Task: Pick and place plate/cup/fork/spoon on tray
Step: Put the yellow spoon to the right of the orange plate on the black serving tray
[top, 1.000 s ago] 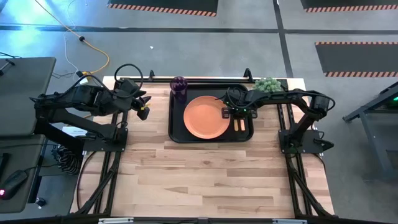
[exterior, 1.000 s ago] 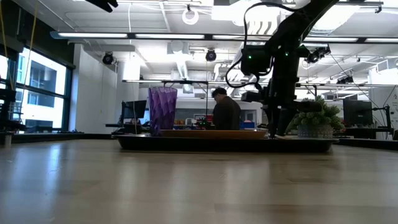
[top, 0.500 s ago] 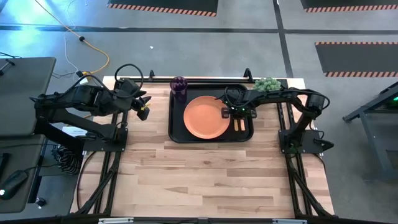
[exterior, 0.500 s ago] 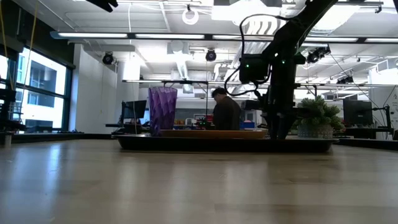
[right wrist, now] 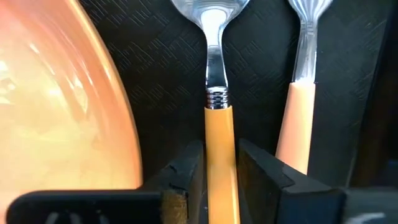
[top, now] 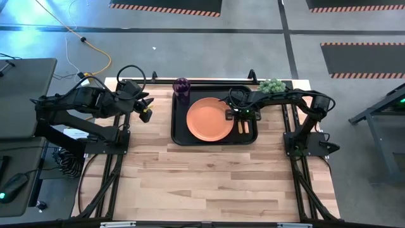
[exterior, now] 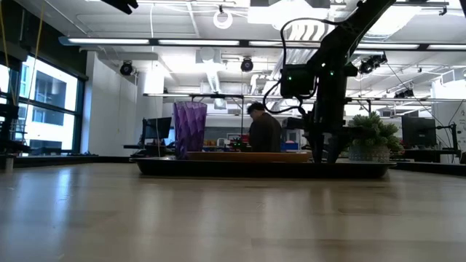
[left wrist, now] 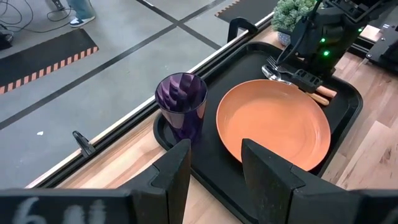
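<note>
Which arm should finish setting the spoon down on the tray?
Right. Its pincer is opening around the spoon handle over the tray, between the plate and fork. The left pincer waits off the tray, open.

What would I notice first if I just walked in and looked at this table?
Probably the big orange plate in the middle of the black tray, with the purple cup at the tray's far left corner. Next, the right hand beside the plate, its fingers around the spoon, the fork alongside.
</note>
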Available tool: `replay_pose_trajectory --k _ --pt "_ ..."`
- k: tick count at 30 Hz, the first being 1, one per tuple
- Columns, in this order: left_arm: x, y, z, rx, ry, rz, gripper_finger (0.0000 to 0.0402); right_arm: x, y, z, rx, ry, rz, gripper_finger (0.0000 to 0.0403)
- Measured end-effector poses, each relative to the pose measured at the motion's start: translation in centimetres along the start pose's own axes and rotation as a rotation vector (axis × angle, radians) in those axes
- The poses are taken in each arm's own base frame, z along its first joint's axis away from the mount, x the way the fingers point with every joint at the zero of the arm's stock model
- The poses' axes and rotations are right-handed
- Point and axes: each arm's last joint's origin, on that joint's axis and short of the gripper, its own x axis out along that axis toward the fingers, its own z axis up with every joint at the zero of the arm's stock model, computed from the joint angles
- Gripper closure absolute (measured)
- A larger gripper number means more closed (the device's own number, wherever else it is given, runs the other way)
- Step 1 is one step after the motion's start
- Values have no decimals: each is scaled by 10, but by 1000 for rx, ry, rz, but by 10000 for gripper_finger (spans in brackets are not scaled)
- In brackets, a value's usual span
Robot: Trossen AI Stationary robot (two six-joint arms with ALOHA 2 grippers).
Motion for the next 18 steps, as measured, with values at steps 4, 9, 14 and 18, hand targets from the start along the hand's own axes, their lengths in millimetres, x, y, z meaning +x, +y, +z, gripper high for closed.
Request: replay_pose_trajectory --k 4,9,14,18 --pt "0 0 0 0 0 0 268 0 0 0 0 0 1 311" --pt "0 0 0 0 0 0 268 0 0 0 24 -3 -1 310" --pt "0 0 0 0 1 -1 268 0 0 0 24 -2 -1 309" --pt "0 0 0 0 2 -3 268 0 0 0 24 -1 -3 308"
